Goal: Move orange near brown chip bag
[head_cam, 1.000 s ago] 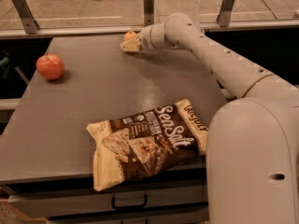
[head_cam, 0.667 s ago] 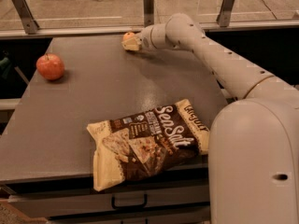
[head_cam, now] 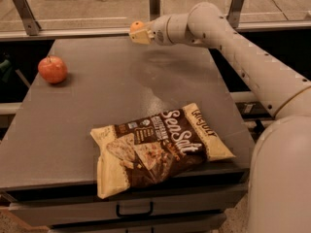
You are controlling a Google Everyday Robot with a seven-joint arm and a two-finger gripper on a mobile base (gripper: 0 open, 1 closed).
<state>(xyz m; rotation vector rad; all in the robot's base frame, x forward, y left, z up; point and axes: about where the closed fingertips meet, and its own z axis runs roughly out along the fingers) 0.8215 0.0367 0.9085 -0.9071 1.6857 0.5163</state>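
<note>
The orange (head_cam: 136,25) is a small round fruit held in my gripper (head_cam: 138,33) at the far middle of the grey table (head_cam: 97,96), lifted a little above its surface. Cream finger pads close around its lower part, so only its top shows. The brown chip bag (head_cam: 158,147), dark brown and cream with white "Sea Salt" lettering, lies flat at the table's near edge, well in front of the gripper and a little to its right. My white arm reaches in from the right.
A larger red-orange apple (head_cam: 52,69) sits at the table's left edge. A glass rail with metal posts (head_cam: 154,4) runs along the far side. A drawer with a handle (head_cam: 134,209) is under the near edge. My upper arm fills the lower right.
My gripper has risen from the table with the orange and shifted slightly right and up.
</note>
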